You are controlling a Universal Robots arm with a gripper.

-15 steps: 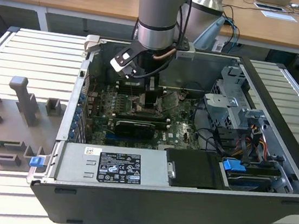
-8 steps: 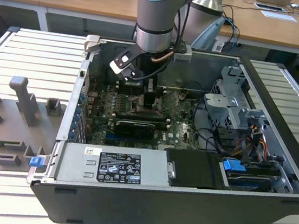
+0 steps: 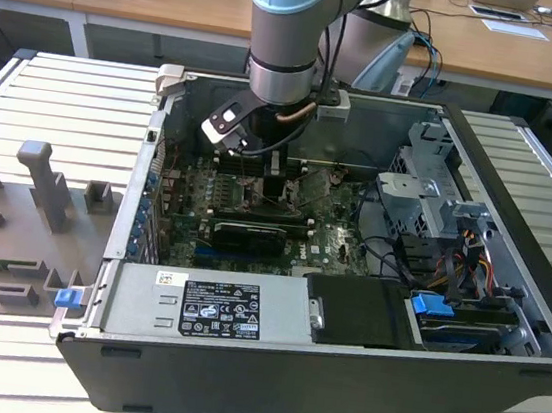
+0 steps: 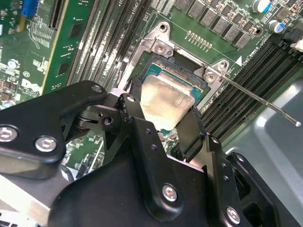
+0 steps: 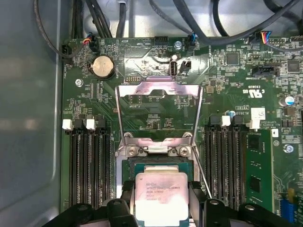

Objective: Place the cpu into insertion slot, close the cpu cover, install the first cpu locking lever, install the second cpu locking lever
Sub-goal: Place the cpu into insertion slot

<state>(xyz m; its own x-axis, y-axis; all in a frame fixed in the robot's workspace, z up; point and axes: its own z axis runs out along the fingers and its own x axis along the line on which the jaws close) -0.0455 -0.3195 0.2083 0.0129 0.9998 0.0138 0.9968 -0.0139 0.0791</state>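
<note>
**Gripper (image 4: pixel 165 100) clamped on the cpu (image 4: pixel 164 97)**

Black fingers (image 5: pixel 127 195) pressed opposite edges of the cpu, low over the insertion slot (image 5: pixel 158 164); whether it was seated could not be told. The cpu cover (image 5: pixel 161 88) stood raised open beside the slot.

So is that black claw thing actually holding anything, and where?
Yes. The black gripper pinches the small square silvery-beige metal chip by two opposite edges.

Bright, even room light; glare whitens the cpu (image 4: pixel 165 101) face in the second wrist view.
</note>
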